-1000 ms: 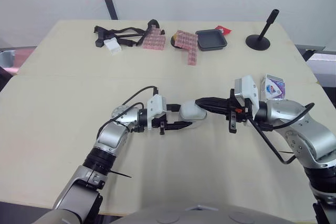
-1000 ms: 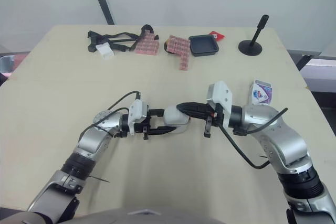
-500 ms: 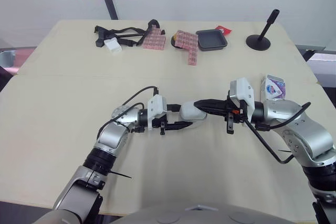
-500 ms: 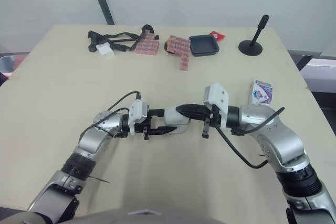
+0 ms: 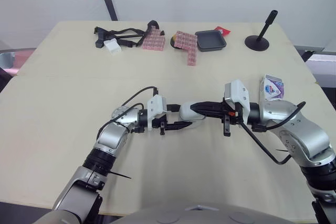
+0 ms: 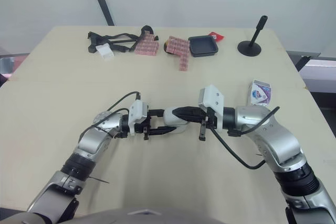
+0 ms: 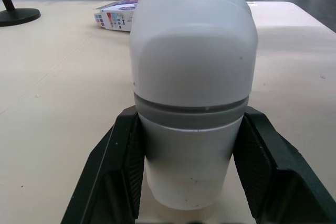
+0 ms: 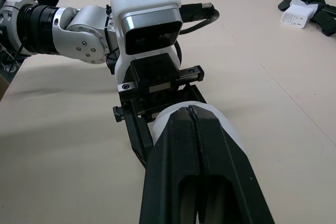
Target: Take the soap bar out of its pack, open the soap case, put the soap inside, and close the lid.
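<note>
The white oval soap case (image 5: 186,113) lies closed on the table's middle. My left gripper (image 5: 179,116) is shut on it, one black finger (image 7: 121,171) along each side of the case (image 7: 191,77). My right gripper (image 5: 193,109) comes in from the right with its fingers shut together, and their tips (image 8: 188,113) rest on top of the case's lid (image 8: 160,125). The blue and white soap pack (image 5: 272,86) lies on the table at the right, beyond my right arm.
Along the table's far edge lie black straps (image 5: 125,35) with a white block (image 5: 112,45), two pink block packs (image 5: 154,41) (image 5: 187,44), a black tray (image 5: 211,40) and a black stand (image 5: 259,39).
My right gripper has slid left, so its shut fingertips now lie further over the soap case. The left gripper and the case have not moved.
</note>
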Robot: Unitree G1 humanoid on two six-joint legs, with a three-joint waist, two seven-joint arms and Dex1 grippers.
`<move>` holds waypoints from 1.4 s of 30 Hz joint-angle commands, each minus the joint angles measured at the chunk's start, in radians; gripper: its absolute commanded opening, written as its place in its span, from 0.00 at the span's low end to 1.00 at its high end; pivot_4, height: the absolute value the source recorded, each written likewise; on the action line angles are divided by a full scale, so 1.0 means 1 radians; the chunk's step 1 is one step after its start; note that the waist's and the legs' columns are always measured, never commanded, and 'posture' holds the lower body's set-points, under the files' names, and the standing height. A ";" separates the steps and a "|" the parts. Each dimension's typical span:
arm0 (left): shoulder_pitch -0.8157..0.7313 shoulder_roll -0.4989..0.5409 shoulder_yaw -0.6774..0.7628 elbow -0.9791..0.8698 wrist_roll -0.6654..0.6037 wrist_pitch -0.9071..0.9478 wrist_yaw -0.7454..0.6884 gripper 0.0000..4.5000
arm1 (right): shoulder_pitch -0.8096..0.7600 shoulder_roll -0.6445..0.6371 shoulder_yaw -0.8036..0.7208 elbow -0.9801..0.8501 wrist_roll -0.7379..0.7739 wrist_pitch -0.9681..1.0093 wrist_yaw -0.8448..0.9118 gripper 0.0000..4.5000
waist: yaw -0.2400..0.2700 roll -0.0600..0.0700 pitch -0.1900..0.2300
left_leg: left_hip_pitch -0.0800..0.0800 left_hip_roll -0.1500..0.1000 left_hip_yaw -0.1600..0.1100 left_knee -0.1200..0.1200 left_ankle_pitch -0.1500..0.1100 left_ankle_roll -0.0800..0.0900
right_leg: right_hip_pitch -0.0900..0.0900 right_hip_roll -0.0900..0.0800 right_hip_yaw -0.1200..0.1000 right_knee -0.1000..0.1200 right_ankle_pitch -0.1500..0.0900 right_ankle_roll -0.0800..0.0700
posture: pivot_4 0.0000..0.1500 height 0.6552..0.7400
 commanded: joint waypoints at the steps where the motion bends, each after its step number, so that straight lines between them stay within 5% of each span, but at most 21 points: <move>1: -0.006 -0.003 0.006 -0.032 -0.007 -0.006 0.002 0.42 | 0.015 -0.022 0.038 0.032 -0.041 0.060 -0.020 0.00 | 0.000 0.000 0.000 | 0.002 0.000 0.000 -0.001 0.000 0.000 | 0.002 0.000 0.000 -0.001 0.000 0.000 | 1.00 1.00; 11: -0.004 -0.001 0.008 -0.037 -0.005 -0.005 0.001 0.42 | 0.021 -0.012 0.045 0.038 -0.034 0.086 -0.040 0.00 | -0.003 0.000 0.000 | 0.006 0.000 0.000 -0.002 0.000 0.000 | 0.006 0.000 0.000 -0.002 0.000 0.000 | 1.00 1.00; 21: -0.008 0.009 0.016 -0.028 -0.009 -0.006 -0.007 0.42 | 0.058 0.017 -0.127 0.051 0.024 -0.063 -0.003 0.00 | -0.002 -0.001 0.000 | 0.005 0.000 0.000 -0.004 0.000 0.000 | 0.005 0.000 0.000 -0.004 0.000 0.000 | 1.00 1.00; 35: -0.025 0.011 0.029 -0.026 -0.028 0.028 -0.018 0.42 | 0.294 0.002 -0.180 0.160 -0.073 -0.434 0.191 0.99 | -0.005 -0.001 0.000 | 0.003 0.000 0.000 -0.010 -0.003 0.005 | 0.004 0.000 -0.001 -0.011 0.000 0.000 | 1.00 1.00; 42: -0.011 0.012 0.032 -0.068 -0.050 0.077 -0.015 0.42 | 0.307 0.005 -0.176 0.189 -0.084 -0.495 0.206 1.00 | -0.011 -0.001 0.000 | 0.002 0.000 0.000 -0.010 -0.003 0.006 | 0.004 0.000 -0.001 -0.011 0.000 0.000 | 1.00 1.00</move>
